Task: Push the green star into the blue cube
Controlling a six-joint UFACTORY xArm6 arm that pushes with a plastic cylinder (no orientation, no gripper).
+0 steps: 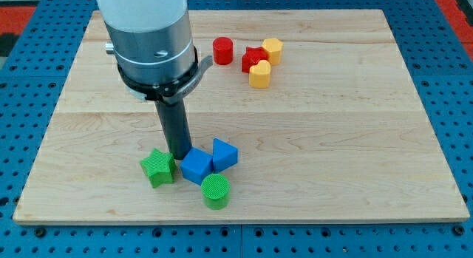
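Now, in the lower left of the frame, the green star (158,168) lies on the wooden counter (340,140), just beside the blue cube (196,166) to its right; whether the two touch cannot be told, since the rod stands over the gap. My tip (179,156) rests between them at their upper edges. No claw is fitted to this arm: it ends in a bare rod, which opens on nothing and holds nothing. A second blue block (225,154), wedge-like, touches the cube's upper right, and a green cylinder (216,191) sits just below the cube. Well apart, in the upper middle of the frame, stand a red cylinder (222,49), a red star (253,60) and two yellow blocks (259,75) (273,49). To finish the step cleanly, my tip should probably pass round to the star's left face and push rightward through its centre, so the star closes squarely on the cube without spinning off or disturbing the cylinder.
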